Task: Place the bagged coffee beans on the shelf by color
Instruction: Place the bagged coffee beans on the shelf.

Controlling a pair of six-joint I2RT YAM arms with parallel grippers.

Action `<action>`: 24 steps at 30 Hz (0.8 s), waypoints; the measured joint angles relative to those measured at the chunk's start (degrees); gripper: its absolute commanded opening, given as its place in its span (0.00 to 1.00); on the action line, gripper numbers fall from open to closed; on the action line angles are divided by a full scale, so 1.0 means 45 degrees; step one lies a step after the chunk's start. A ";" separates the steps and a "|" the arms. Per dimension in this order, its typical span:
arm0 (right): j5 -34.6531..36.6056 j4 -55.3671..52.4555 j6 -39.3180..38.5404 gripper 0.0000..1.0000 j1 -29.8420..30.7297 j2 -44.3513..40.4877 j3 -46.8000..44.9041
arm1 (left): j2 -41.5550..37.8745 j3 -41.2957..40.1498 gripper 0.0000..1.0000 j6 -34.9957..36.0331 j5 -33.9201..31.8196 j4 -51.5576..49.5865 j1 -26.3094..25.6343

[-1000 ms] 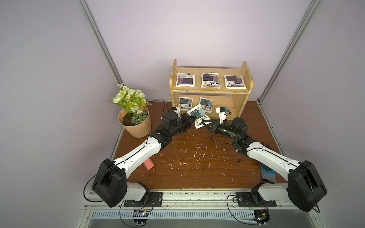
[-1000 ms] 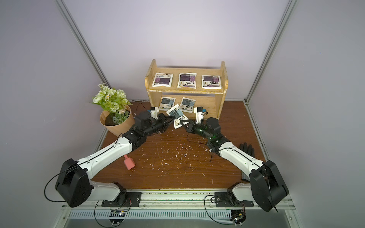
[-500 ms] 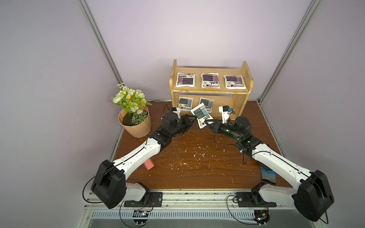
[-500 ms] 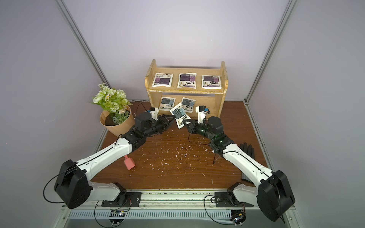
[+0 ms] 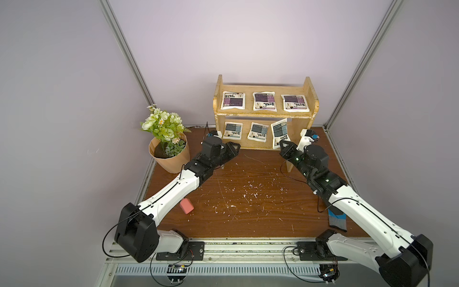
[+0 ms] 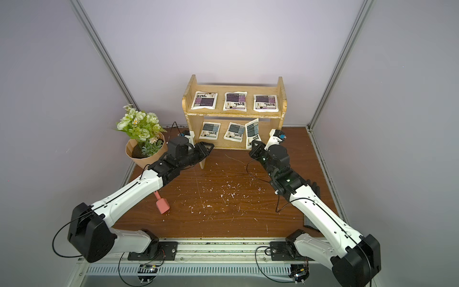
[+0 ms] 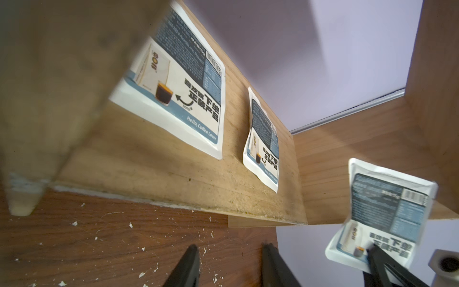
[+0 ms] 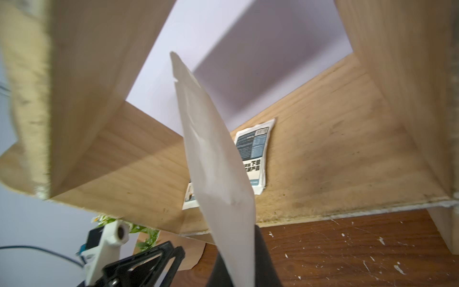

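The wooden shelf (image 5: 311, 99) stands at the back of the table. Three purple bagged coffee beans (image 5: 264, 101) lie on its upper tier. Two grey-blue bags (image 5: 233, 130) lie on the lower tier. My right gripper (image 5: 283, 146) is shut on the bottom edge of a third grey-blue bag (image 5: 280, 131). It holds that bag upright at the right end of the lower tier. In the right wrist view the bag (image 8: 213, 159) shows its white back, pinched in the gripper (image 8: 239, 261). My left gripper (image 7: 231, 251) is open and empty over the table, in front of the shelf's left end (image 5: 237, 146).
A tan pot of flowers (image 5: 170, 154) stands left of the shelf, close to my left arm. A pink scoop (image 5: 186, 205) lies beside the left forearm. A black-and-blue glove (image 5: 336, 218) lies under the right forearm. White flecks litter the brown table (image 5: 248, 211).
My left gripper has let go of the grey-blue bag and opened. The right gripper has carried the bag to the right and back, up to the lower tier.
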 measured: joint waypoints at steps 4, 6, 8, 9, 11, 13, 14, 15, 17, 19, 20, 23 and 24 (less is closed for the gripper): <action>0.0714 -0.0257 0.0355 0.00 0.0000 0.0544 0.0083 | 0.0005 0.0053 0.44 0.0291 -0.0010 -0.0049 0.0083; 0.1005 -0.0345 0.0534 0.00 -0.0034 0.0724 0.0141 | 0.0005 0.0053 0.44 0.0374 -0.0005 -0.0078 0.0141; 0.1137 -0.0350 0.0665 0.00 -0.0117 0.0942 0.0287 | 0.0005 0.0053 0.44 0.0437 0.0000 -0.0083 0.0243; 0.1185 -0.0345 0.0738 0.00 -0.0170 0.1064 0.0398 | 0.0005 0.0053 0.44 0.0461 0.0005 -0.0087 0.0296; 0.1219 -0.0282 0.0933 0.00 -0.0321 0.1375 0.0617 | -0.0010 0.0053 0.44 0.0534 0.0044 -0.0136 0.0379; 0.1195 -0.0175 0.1175 0.00 -0.0515 0.1681 0.0777 | -0.0019 0.0049 0.44 0.0568 0.0087 -0.0155 0.0418; 0.1151 -0.0107 0.1336 0.00 -0.0641 0.1836 0.0811 | -0.0034 0.0044 0.44 0.0583 0.0102 -0.0165 0.0432; 0.1117 -0.0078 0.1491 0.01 -0.0743 0.1962 0.0816 | -0.0044 0.0024 0.44 0.0588 0.0112 -0.0165 0.0452; 0.0894 -0.0034 0.1753 0.01 -0.0952 0.2157 0.0840 | -0.0087 -0.0029 0.44 0.0593 0.0131 -0.0185 0.0534; 0.0646 -0.0044 0.1923 0.01 -0.1141 0.2419 0.0976 | -0.0141 -0.0121 0.44 0.0593 0.0126 -0.0199 0.0646; 0.0529 -0.0053 0.2011 0.02 -0.1248 0.2608 0.1122 | -0.0141 -0.0146 0.44 0.0588 0.0131 -0.0209 0.0704; 0.0204 -0.0102 0.2147 0.04 -0.1515 0.3177 0.1617 | -0.0141 -0.0214 0.44 0.0588 0.0180 -0.0214 0.0831; 0.0160 -0.0214 0.2152 0.06 -0.1574 0.3361 0.1802 | -0.0146 -0.0233 0.44 0.0583 0.0214 -0.0209 0.0850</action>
